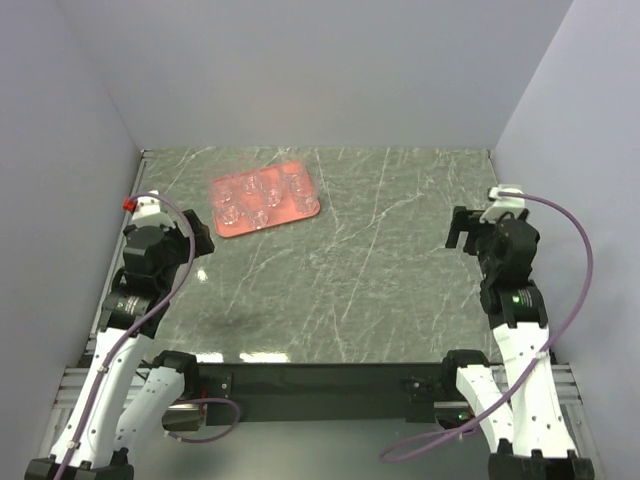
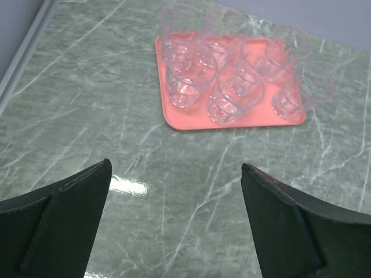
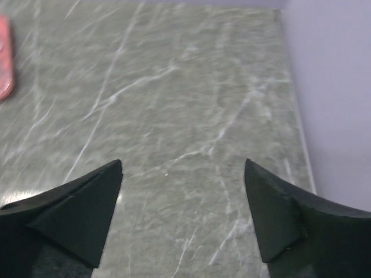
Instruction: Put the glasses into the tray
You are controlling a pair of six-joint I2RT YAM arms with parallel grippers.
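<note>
- My left claw hangs over the green marbled counter with its two dark fingers spread wide and nothing between them.
- My right claw is spread just as wide and also holds nothing. Only bare counter shows between its fingers.
- From above, the left claw sits at about 9 o'clock on the counter and the right claw at about 3 o'clock, well apart.
- In my left wrist view, the salmon-red tray lies flat at about 12 to 1 o'clock.
- The glasses stand upright inside the tray, packed close together. They overlap too much for me to give a sure count.
- From above, the tray lies at about 11 o'clock on the counter, slightly askew. The glasses fill most of it.
- My right wrist view catches only a red sliver of the tray at about 10 o'clock.
</note>
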